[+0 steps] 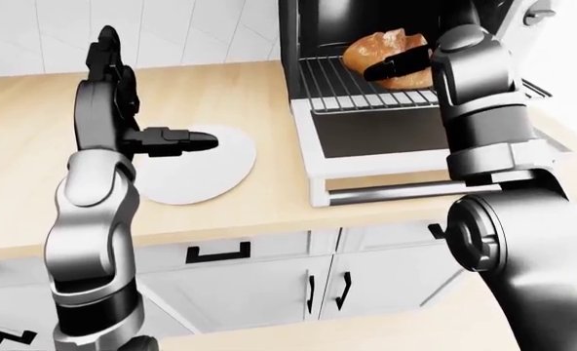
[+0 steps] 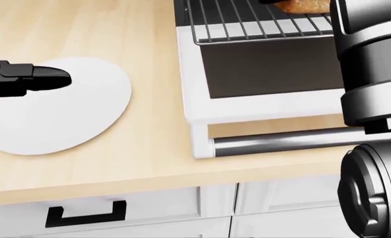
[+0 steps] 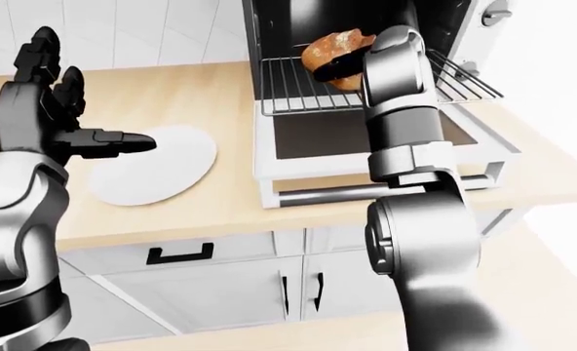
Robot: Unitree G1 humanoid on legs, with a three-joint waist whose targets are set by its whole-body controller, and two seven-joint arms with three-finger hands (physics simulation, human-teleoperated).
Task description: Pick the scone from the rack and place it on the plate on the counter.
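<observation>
The brown scone [image 1: 374, 45] is at the mouth of the open toaster oven, just above its wire rack [image 1: 352, 91]. My right hand [image 1: 398, 66] reaches in from the right and its dark fingers close across the scone. The white plate [image 1: 216, 168] lies on the wooden counter [image 1: 35, 146] to the left of the oven. My left hand [image 1: 152, 91] is raised over the plate's left part, fingers up and thumb [image 2: 47, 78] pointing right, open and empty. The head view shows only a corner of the scone [image 2: 305, 5].
The white toaster oven [image 1: 406, 139] stands on the counter with its door folded down and a steel handle [image 1: 406, 191] at the counter's edge. White cabinet doors with black handles [image 1: 269, 278] run below. A white tiled wall is behind.
</observation>
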